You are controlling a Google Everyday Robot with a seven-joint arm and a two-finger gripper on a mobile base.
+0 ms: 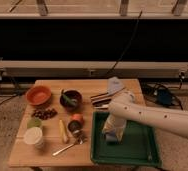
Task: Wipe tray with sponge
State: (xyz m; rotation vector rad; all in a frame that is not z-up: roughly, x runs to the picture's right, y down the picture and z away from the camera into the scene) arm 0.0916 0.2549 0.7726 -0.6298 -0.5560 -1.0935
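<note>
While the end effector (112, 138) stands shut, pressed down inside the tray (137, 152) at its left end near the surface's front right corner, the sponge under it is visible; the tray's unwiped length runs away rightward

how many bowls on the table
2: an orange bowl at the table's back left, a dark bowl right of it. The hand is down in the tray.

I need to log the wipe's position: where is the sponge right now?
In the camera view, the sponge sits under the shut gripper, inside the green tray near its left side, right of the spoon.
</note>
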